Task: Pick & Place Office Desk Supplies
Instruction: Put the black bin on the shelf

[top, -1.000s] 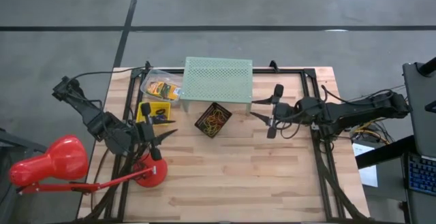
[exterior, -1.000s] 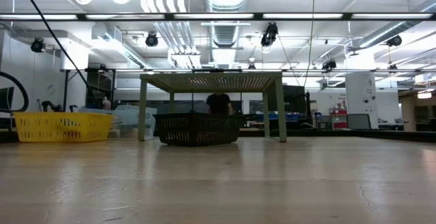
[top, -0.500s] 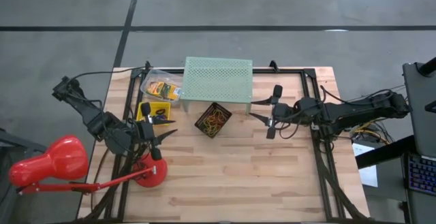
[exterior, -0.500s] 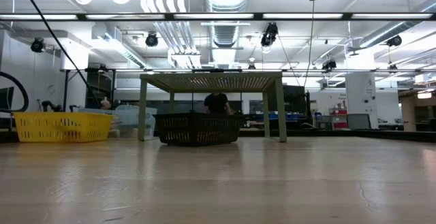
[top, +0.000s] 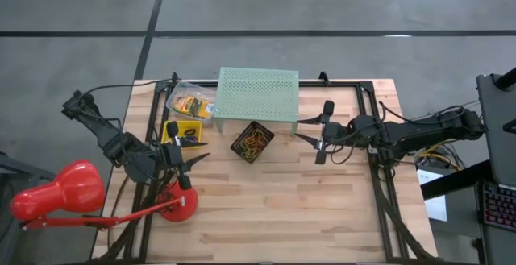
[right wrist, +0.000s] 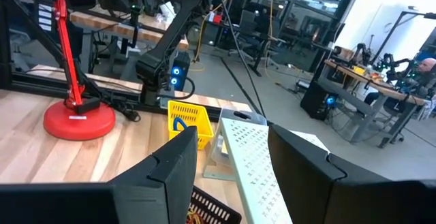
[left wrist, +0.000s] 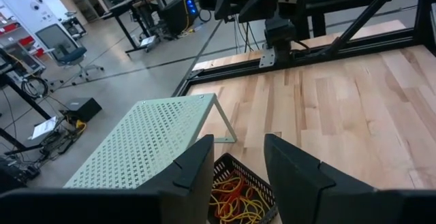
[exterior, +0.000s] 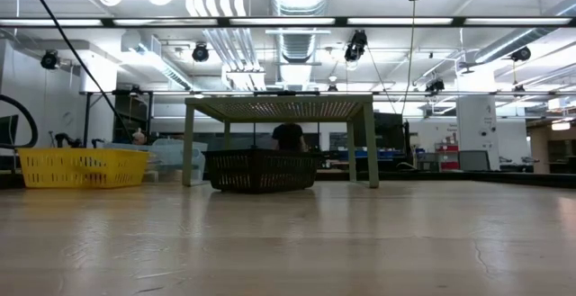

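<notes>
A black mesh basket (top: 251, 141) with red, orange and yellow rubber bands (left wrist: 231, 191) stands on the table in front of the mint-green perforated stand (top: 258, 94). A yellow basket (top: 181, 132) and a clear plastic bin of yellow-orange boxes (top: 191, 104) lie at the far left. My left gripper (top: 196, 162) hovers open, left of the black basket and above the lamp's base. My right gripper (top: 297, 127) hovers open to the right of the basket. Nothing is between either pair of fingers (left wrist: 194, 176) (right wrist: 170, 169).
A red desk lamp's base (top: 177, 207) stands at the near left, its arm and head (top: 56, 192) reaching past the table's left edge. A black frame rail (top: 379, 176) runs along the right side. Bare wood (top: 282, 209) fills the near half.
</notes>
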